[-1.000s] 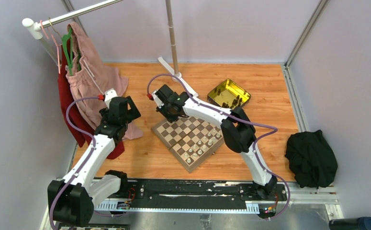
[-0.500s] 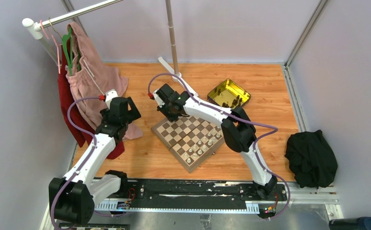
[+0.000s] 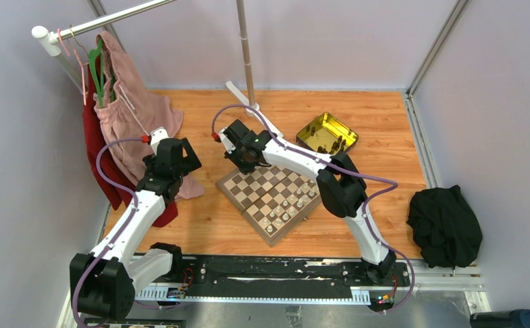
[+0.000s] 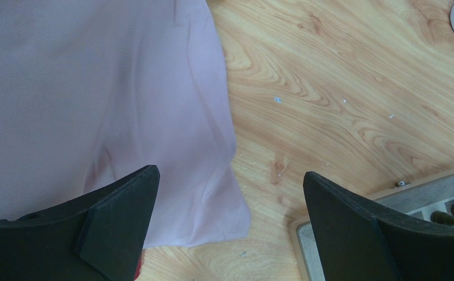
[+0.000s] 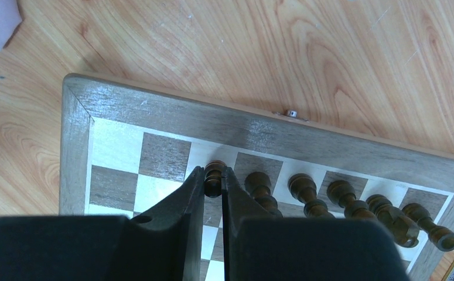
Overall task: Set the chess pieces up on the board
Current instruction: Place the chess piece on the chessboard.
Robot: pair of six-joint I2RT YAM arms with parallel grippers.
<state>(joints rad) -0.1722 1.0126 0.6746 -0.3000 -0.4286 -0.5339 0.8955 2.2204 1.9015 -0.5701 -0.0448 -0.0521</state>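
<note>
The board [image 3: 233, 186] lies tilted mid-table, its border also showing in the right wrist view [image 5: 154, 111] and at the lower right of the left wrist view [image 4: 425, 191]. My right gripper [image 5: 213, 173] is shut on a dark brown chess piece [image 5: 214, 181] over a pale square in the board's edge row. Several dark pieces [image 5: 304, 191] stand in a line to its right. Pale pieces [image 3: 286, 212] stand along the board's near-right side. My left gripper [image 4: 229, 175] hangs open and empty left of the board, above the hem of a pink garment [image 4: 95, 105].
A yellow-gold tin [image 3: 319, 128] holding dark pieces [image 3: 336, 145] sits behind the board at the right. Pink and red clothes [image 3: 122, 116] hang from a rack at the left. A pole [image 3: 247, 61] on a white foot stands behind. A black cloth [image 3: 445, 225] lies at the right.
</note>
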